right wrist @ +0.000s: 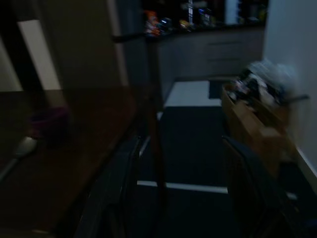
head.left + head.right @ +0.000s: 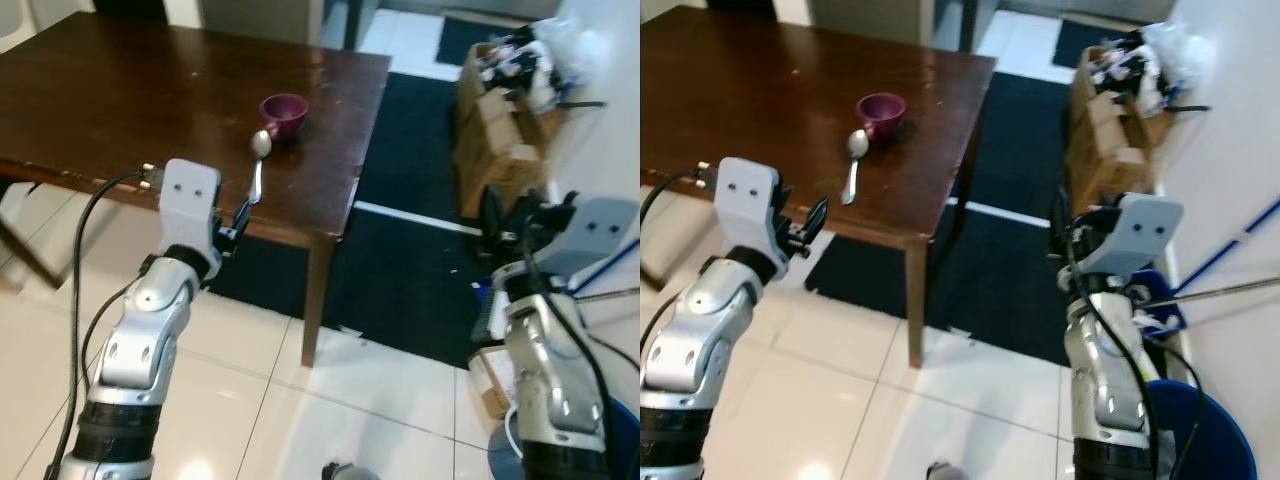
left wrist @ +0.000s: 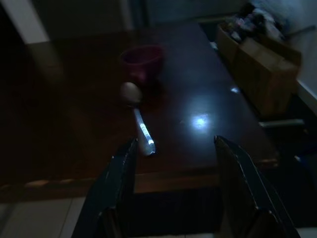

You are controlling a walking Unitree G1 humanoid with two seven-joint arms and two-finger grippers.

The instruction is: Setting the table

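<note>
A purple cup [image 2: 283, 115] stands near the right end of the dark wooden table [image 2: 120, 90]. A metal spoon [image 2: 259, 165] lies just in front of the cup, bowl end towards it and handle towards the table's front edge. My left gripper [image 2: 237, 222] hovers open at that front edge, just short of the spoon's handle, with nothing between its fingers. In the left wrist view the spoon [image 3: 138, 124] and cup [image 3: 142, 60] lie ahead of the open gripper [image 3: 174, 140]. My right gripper [image 2: 510, 220] is raised off to the table's right, over the black rug, open and empty.
Cardboard boxes [image 2: 500, 120] full of clutter line the wall on the right. A black rug [image 2: 420, 260] lies beyond the table's right end, a blue bucket [image 2: 1200, 430] and a mop handle [image 2: 1230, 250] at my right. White tiles [image 2: 300, 410] lie in front.
</note>
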